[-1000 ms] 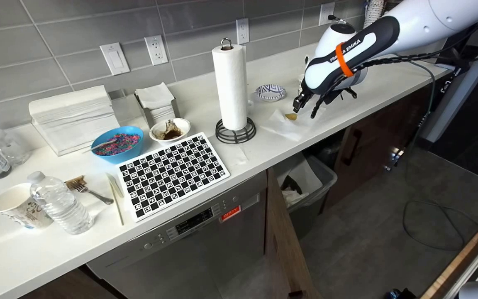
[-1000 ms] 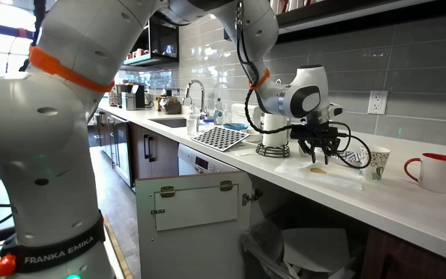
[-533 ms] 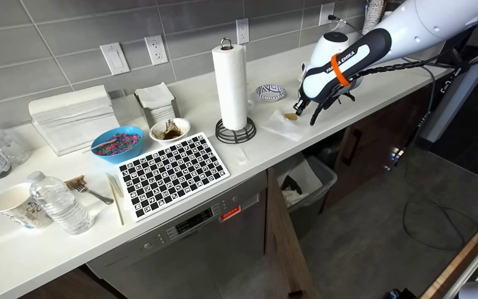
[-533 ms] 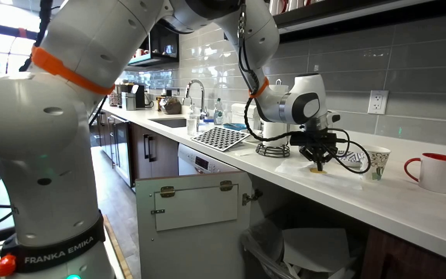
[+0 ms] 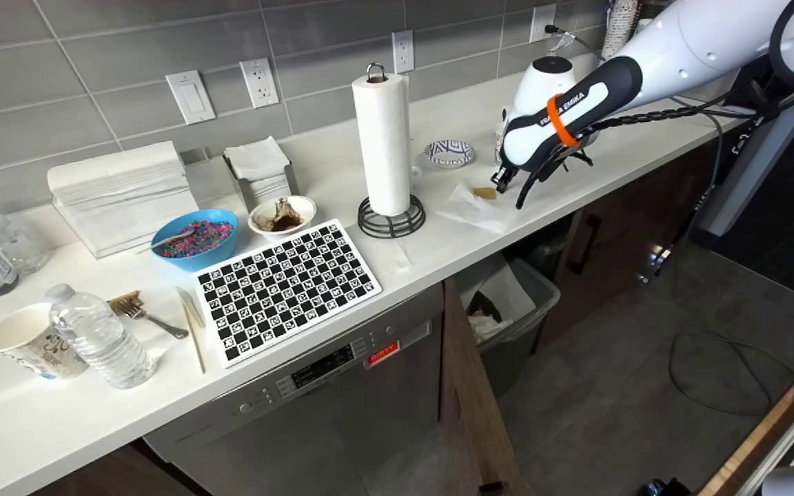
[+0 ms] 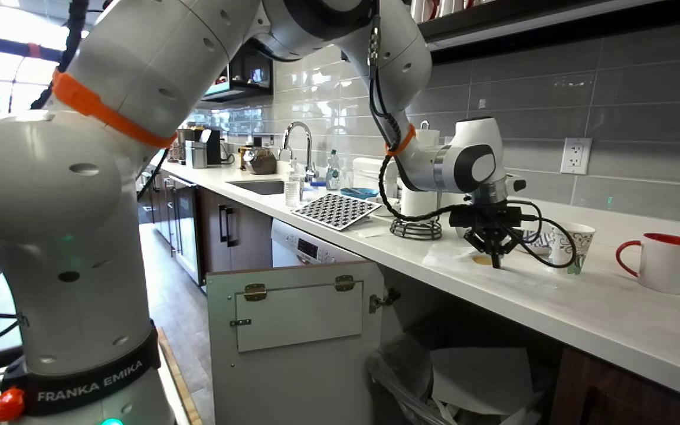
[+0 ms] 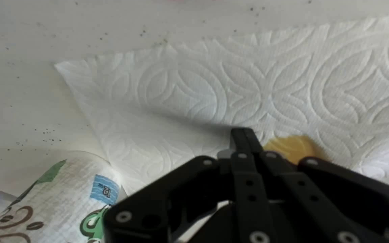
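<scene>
Wrist view has my end effector (image 7: 244,131) fully closed, tips over the paper towel (image 7: 194,89), well inside its visible edges. Some sideways room before the paper cup (image 7: 62,204).

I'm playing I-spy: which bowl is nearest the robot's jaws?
The patterned bowl; the plain white bowl and plain blue bowl sit farther, past the paper towel roll.

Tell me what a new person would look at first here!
They'd probably notice the big white Franka arm reaching over the counter, its shut claw pointing down at a paper towel by a yellowish patch. Next comes the checkered marker board above the dishwasher, then the blue bowl of pink and teal bits beside it.
</scene>
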